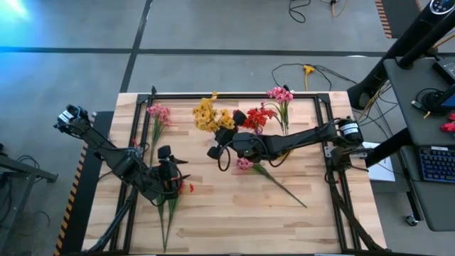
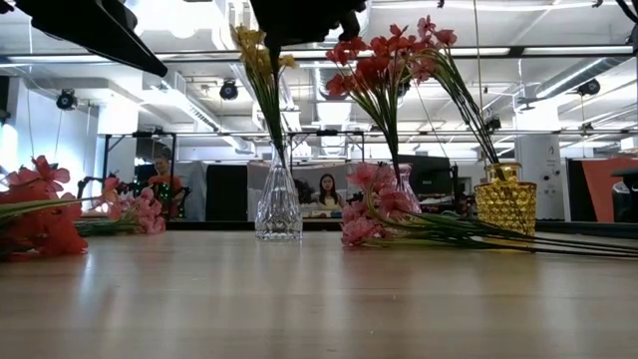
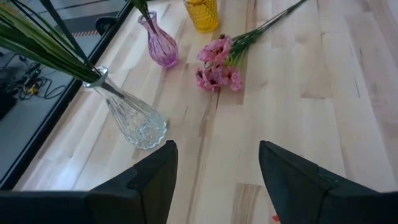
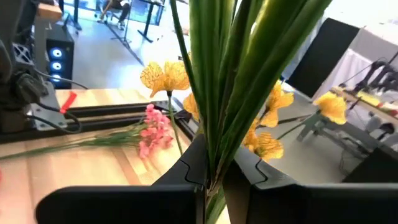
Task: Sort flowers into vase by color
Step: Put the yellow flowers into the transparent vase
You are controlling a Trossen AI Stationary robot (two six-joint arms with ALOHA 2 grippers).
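Yellow flowers (image 1: pixel 206 115) stand in a clear glass vase (image 2: pixel 278 209), their stems in my shut right gripper (image 4: pixel 214 186), which hangs above the vase (image 1: pixel 222 139). Red flowers (image 2: pixel 374 60) stand in a purple vase (image 3: pixel 159 47), and pink ones (image 1: pixel 279 94) in a gold vase (image 2: pixel 503 202). One pink sprig (image 1: pixel 245 163) lies flat on the table's middle. Another pink sprig (image 1: pixel 158 114) and a red sprig (image 1: pixel 186 187) lie toward the left. My left gripper (image 1: pixel 167 162) hovers open beside the red sprig, holding nothing (image 3: pixel 217 168). My right gripper pinches the yellow bunch's green stems (image 4: pixel 214 155) between its two fingers, lying across them. The bunch stands roughly upright, and its lower stems (image 2: pixel 275 150) reach down into the clear vase's neck. Yellow blossoms (image 4: pixel 165 78) spread beyond the fingers.
A dark metal frame (image 1: pixel 234 94) runs round the wooden table top. The three vases stand in a row near the far edge. Long stems (image 1: pixel 168 217) trail toward the near edge on the left. Bare wood (image 1: pixel 249 220) lies along the near side. People sit in the room behind (image 2: pixel 327 189).
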